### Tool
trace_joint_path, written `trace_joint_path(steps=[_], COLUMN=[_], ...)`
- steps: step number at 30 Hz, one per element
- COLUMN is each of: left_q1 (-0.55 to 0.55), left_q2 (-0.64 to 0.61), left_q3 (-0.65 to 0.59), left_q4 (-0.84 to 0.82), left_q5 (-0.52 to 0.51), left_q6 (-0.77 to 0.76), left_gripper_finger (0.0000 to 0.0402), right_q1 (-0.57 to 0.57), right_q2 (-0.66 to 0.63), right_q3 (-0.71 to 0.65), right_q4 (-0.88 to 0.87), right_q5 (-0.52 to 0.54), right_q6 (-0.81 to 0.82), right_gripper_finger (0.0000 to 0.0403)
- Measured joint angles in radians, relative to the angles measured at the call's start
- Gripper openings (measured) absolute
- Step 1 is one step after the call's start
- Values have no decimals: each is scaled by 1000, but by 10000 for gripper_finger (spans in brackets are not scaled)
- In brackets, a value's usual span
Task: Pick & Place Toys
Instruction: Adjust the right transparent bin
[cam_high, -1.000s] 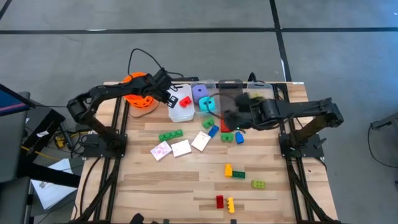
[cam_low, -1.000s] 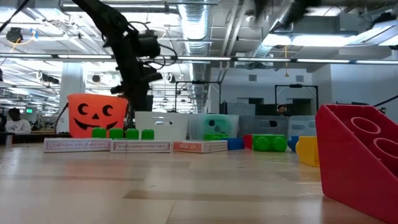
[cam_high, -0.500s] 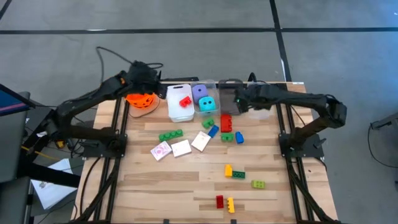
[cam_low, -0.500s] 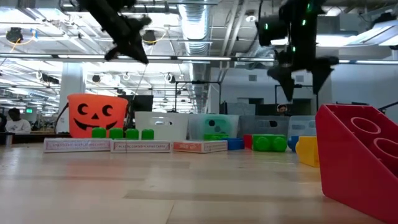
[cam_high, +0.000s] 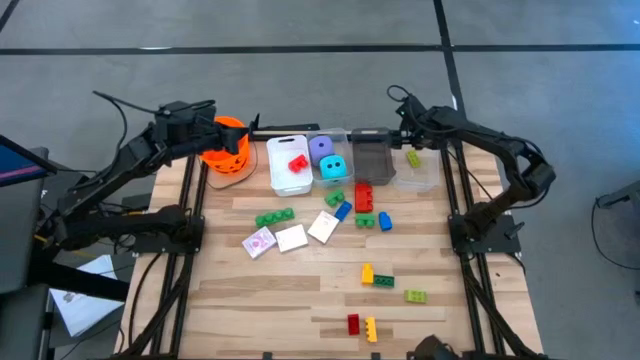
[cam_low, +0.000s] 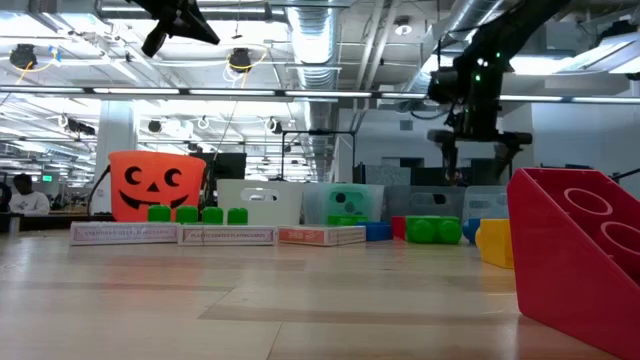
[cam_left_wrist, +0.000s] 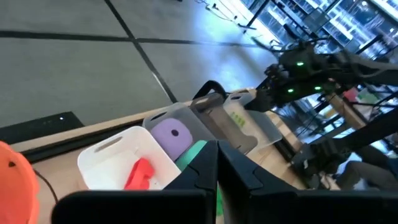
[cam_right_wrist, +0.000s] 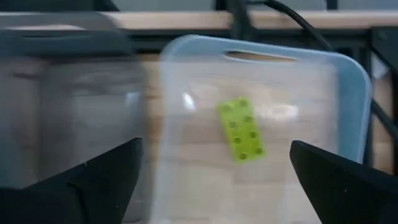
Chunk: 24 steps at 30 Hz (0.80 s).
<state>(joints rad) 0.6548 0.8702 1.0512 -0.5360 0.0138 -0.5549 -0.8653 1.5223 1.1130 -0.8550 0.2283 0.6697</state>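
- A wooden table (cam_high: 300, 290) stands on a grey concrete floor; the low view looks across it into a large, brightly lit workshop.
- Along the table's far edge sit an orange bucket (cam_high: 226, 146) and a row of bins: a white bin (cam_high: 281, 172) holding a red brick (cam_high: 297, 163), a clear bin with a purple die (cam_high: 321, 148) and a teal die (cam_high: 332, 167), a smoky bin (cam_high: 374, 162), and a clear end bin (cam_high: 423, 176).
- The right pincer (cam_high: 408, 133) hangs over the end bin, fingers spread wide and holding nothing. A lime brick (cam_right_wrist: 241, 129) lies flat on that bin's floor directly below, so a drop there looks complete.
- The left pincer (cam_high: 192, 118) hovers by the bucket, fingers nearly together, gripping nothing, and seems to be waiting.
- Unsorted toys lie mid-table: a green brick strip (cam_high: 273, 216), three cards (cam_high: 291, 237), a tall red brick (cam_high: 363, 196), and blue (cam_high: 385, 221) and green bricks beside it.
- Nearer the front lie a yellow brick (cam_high: 367, 272), a green brick (cam_high: 414, 296), and a red (cam_high: 353, 323) and yellow pair.
- The bins appear to group toys by kind, so much sorting remains.
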Motion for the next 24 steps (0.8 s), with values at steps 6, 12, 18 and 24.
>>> trace_joint_path(steps=[6,12,18,24], left_q1=[-6,-8,-9,-9], left_q2=[5,16,16,16], left_q3=[0,0,0,0], left_q4=[4,2,5,5], left_q5=[0,20,20,20], left_q6=[-4,-11,-11,-11], left_gripper_finger=[0,0,0,0], right_q1=[-54,-52,-37,-32], right_q2=[51,135,199,188], right_q3=[0,0,0,3], right_q4=[-10,26,56,157], right_q5=[0,4,-35,-76], right_q6=[1,3,-9,-21], right_gripper_finger=[397,397,397,397])
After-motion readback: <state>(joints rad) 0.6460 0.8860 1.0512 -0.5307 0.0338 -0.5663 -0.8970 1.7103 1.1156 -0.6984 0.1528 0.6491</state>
